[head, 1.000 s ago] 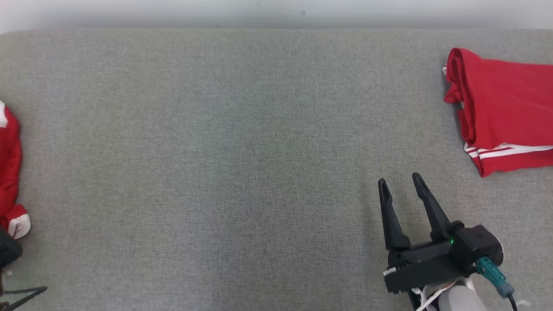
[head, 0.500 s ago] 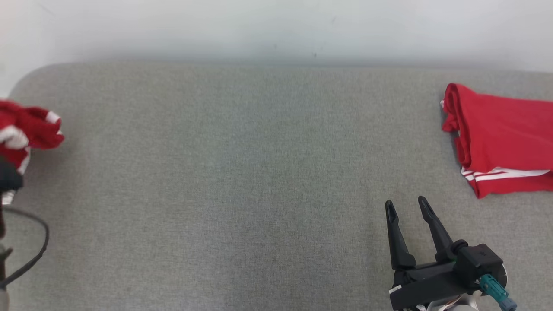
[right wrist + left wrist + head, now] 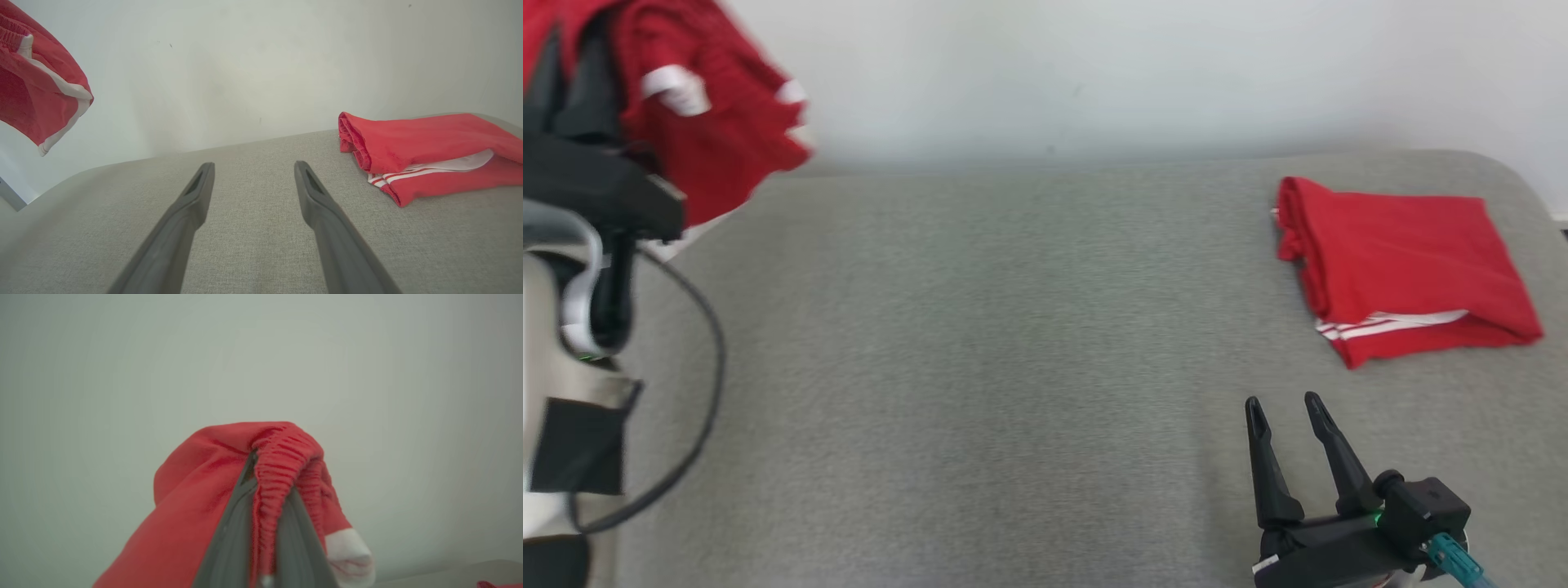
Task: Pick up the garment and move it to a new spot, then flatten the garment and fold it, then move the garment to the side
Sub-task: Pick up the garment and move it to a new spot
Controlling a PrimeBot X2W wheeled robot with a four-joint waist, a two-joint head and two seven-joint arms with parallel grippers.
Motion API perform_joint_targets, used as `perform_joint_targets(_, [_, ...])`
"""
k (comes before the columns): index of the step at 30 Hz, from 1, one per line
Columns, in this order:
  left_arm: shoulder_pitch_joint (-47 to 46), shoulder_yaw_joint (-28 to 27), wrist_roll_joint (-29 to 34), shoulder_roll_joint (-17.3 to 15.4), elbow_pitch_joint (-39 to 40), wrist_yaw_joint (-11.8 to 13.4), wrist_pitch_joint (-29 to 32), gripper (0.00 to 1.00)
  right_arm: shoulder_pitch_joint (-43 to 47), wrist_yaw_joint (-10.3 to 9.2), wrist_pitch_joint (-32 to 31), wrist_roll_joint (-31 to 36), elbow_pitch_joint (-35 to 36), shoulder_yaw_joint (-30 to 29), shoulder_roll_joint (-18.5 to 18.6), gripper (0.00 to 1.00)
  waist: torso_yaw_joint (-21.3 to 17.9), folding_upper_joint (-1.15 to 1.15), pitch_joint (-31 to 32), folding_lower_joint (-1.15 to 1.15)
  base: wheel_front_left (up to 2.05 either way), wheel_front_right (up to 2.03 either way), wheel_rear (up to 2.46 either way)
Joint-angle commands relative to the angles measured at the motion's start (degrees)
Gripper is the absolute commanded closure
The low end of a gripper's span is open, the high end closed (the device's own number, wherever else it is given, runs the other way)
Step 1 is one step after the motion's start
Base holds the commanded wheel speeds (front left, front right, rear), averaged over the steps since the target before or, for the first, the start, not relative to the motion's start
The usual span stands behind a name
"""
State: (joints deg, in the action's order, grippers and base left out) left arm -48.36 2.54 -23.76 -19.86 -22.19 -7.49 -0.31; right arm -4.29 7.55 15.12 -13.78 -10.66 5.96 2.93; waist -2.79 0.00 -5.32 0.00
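Observation:
A red garment with white trim hangs in the air at the upper left of the head view, above the grey padded surface. My left gripper is shut on it. In the left wrist view the left gripper pinches the garment's elastic waistband between its fingers, with the cloth draped over both. From the right wrist the garment dangles at the upper left. My right gripper rests low over the surface at the lower right, open and holding nothing; its fingers are spread wide.
A second red garment with white stripes lies folded on the surface at the far right, also seen as a folded garment ahead-right of the right gripper. A pale wall stands behind the surface. A black cable loops from my left arm.
The head camera has tilted up and shifted. My left arm has lifted the garment from the surface's left edge high into the air. The right gripper has stayed open and low.

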Motion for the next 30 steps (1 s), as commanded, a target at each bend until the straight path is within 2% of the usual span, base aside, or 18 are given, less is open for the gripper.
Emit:
perform_joint_targets(1, [0.0,0.7,-0.5,1.3,2.2,0.3,0.9,1.00,1.1,-0.11,0.1,-0.5,-0.3,-0.1,0.0,0.00,-3.4,0.00,1.1,0.00,0.00,0.00,0.00])
perform_joint_targets(10, [1.7,6.4,-2.2,8.5,11.3,1.0,4.2,1.00,0.6,-0.10,0.1,-2.2,-0.4,-0.4,0.0,0.00,-9.8,0.00,0.0,0.00,0.00,0.00,0.00])
perform_joint_targets(16, [6.1,9.8,-3.1,12.2,11.9,0.8,3.8,1.00,0.8,-0.10,0.1,-2.6,-0.7,-0.8,-0.1,0.00,-10.9,0.00,-1.1,0.00,0.00,0.00,0.00])
perform_joint_targets(22, [14.6,11.7,-3.9,13.3,6.4,0.8,1.3,1.00,-0.1,-0.10,0.1,-2.5,-1.3,-0.4,0.0,0.00,-10.1,0.00,-2.2,0.00,0.00,0.00,0.00])
perform_joint_targets(30, [23.8,14.8,-3.4,12.9,-7.1,0.5,-3.0,1.00,-1.2,-0.10,0.1,-2.1,-2.0,0.6,0.0,0.00,-8.7,0.00,-3.3,0.00,0.00,0.00,0.00])
